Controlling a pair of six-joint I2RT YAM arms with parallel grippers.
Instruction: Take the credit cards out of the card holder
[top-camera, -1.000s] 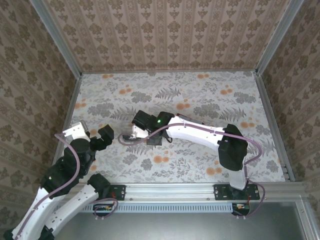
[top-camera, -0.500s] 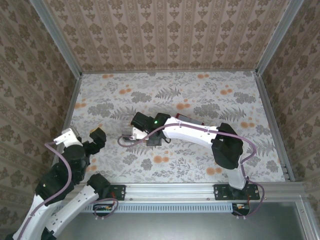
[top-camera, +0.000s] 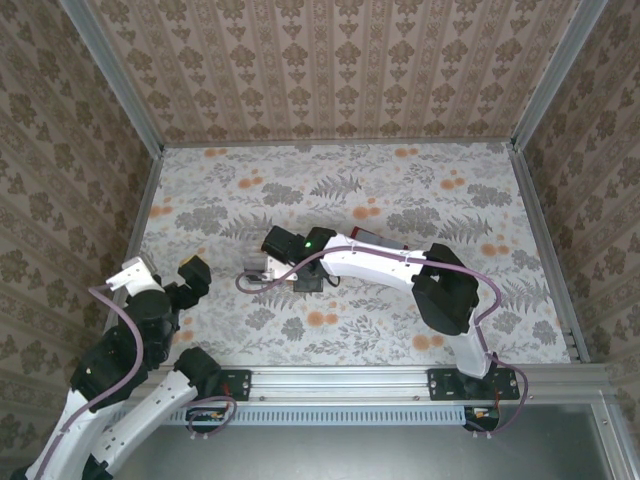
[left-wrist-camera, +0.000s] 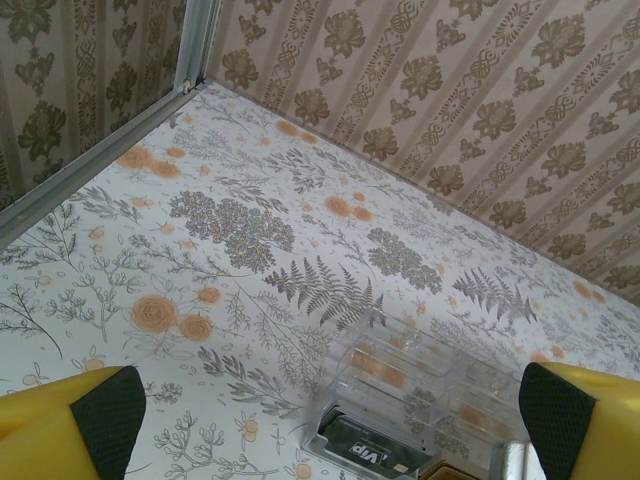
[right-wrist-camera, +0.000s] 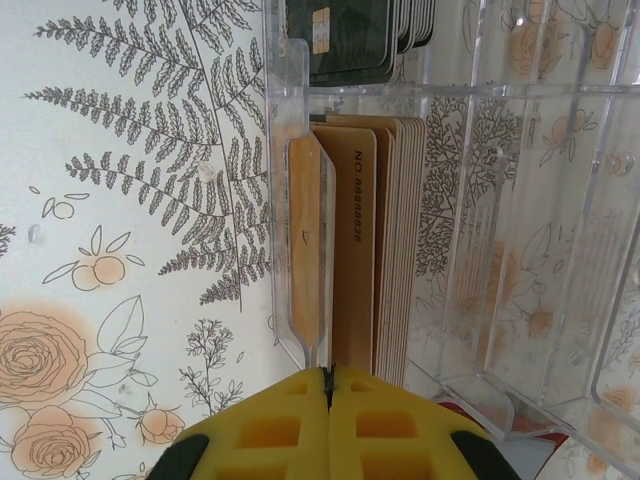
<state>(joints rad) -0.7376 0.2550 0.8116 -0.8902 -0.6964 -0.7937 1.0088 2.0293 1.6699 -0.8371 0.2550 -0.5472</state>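
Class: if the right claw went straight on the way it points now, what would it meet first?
The tan cards standing in the clear card holder, just ahead of the shut right claw; it may already touch one.

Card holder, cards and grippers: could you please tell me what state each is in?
Card holder, two compartments filled.
Tan cards, stacked inside, front one leaning away.
Dark cards, stacked inside.
Right gripper, shut at the tan cards' edge.
Left gripper, open, empty.
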